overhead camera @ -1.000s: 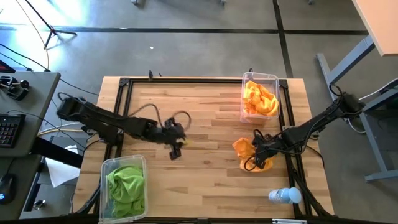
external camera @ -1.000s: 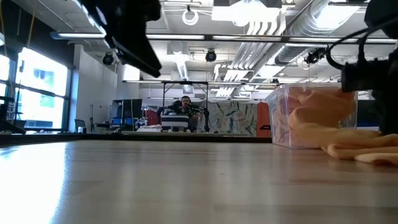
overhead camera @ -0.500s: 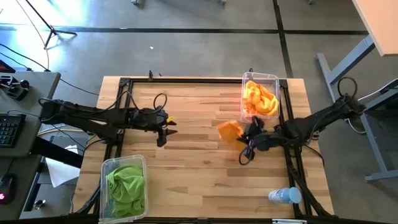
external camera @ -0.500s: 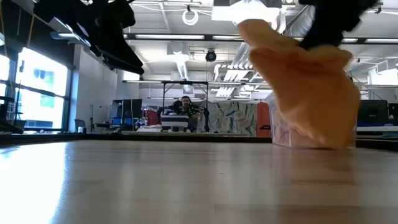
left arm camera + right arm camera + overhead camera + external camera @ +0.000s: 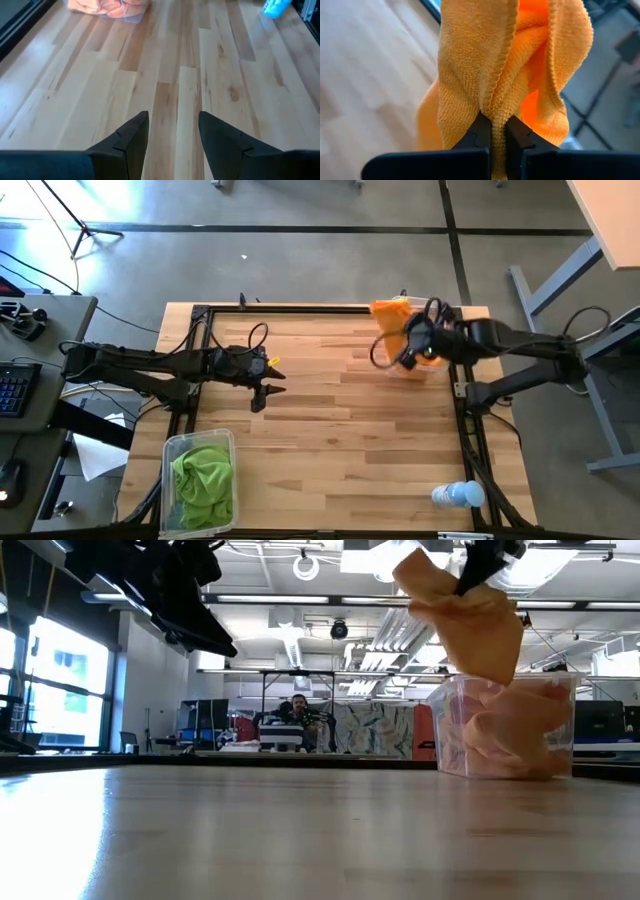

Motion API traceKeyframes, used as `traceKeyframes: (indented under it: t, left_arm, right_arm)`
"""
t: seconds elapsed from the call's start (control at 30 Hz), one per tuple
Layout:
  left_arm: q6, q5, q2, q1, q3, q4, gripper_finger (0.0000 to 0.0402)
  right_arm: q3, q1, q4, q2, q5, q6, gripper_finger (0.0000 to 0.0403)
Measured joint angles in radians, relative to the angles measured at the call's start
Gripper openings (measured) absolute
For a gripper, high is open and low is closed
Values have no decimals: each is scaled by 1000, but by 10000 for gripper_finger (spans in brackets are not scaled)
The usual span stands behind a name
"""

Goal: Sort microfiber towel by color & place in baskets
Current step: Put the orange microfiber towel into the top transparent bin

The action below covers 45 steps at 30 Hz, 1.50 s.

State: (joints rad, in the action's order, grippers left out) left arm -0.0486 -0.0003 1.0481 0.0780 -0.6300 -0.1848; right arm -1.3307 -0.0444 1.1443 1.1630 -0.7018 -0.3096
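The orange towel (image 5: 392,314) hangs bunched from my right gripper (image 5: 407,332), which is shut on it over the far-right basket (image 5: 440,306). That clear basket holds more orange towels (image 5: 420,348). In the low view the held towel (image 5: 468,622) dangles above the basket (image 5: 500,730). Lime green towels (image 5: 203,473) lie in the near-left basket (image 5: 170,444). My left gripper (image 5: 258,392) is open above bare wood at the table's left middle and touches nothing; its own view shows it (image 5: 173,131) the same way. My right gripper pinches the orange towel between its two fingers at a bunched fold with a hemmed edge (image 5: 494,112), several layers together. The fingers (image 5: 478,562) come from above and from the table's right. The towel is lifted clear and hangs slack, its lower end (image 5: 492,668) near the basket's rim.
A small clear bottle with a blue cap (image 5: 458,495) lies near the table's near-right corner. A dark frame (image 5: 300,308) runs along the table's far, left and right edges. Bare wood (image 5: 340,440) stretches across the middle between the two baskets.
My right gripper has lifted the orange towel off the table at the right side, swung it up and toward the far edge, and now holds it over the basket of orange towels. My left gripper has drawn back toward the table's left edge, then stayed still.
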Motion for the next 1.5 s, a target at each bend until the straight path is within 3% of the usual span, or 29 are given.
traceKeyframes:
  t: [0.2,0.4,0.57,0.7,1.0,1.27,1.5]
  left_arm:
    - [-29,-9,0,0,0,1,161]
    - [-107,-13,0,0,0,4,161]
    - [-128,-55,0,0,0,6,161]
    - [-176,-78,0,0,0,6,161]
    - [-205,-124,0,0,1,9,161]
    - [-258,-142,0,0,1,15,161]
    - [-282,-151,0,0,1,19,161]
  right_arm:
    - [72,-223,-9,-4,58,225,1]
    - [247,-437,-95,-8,278,426,1]
    - [389,-552,-223,-8,418,588,1]
    - [483,-614,-303,-8,471,681,1]
    - [576,-743,-422,-1,695,667,0]
    - [575,-796,-484,3,771,602,3]
    - [539,-820,-517,5,766,496,4]
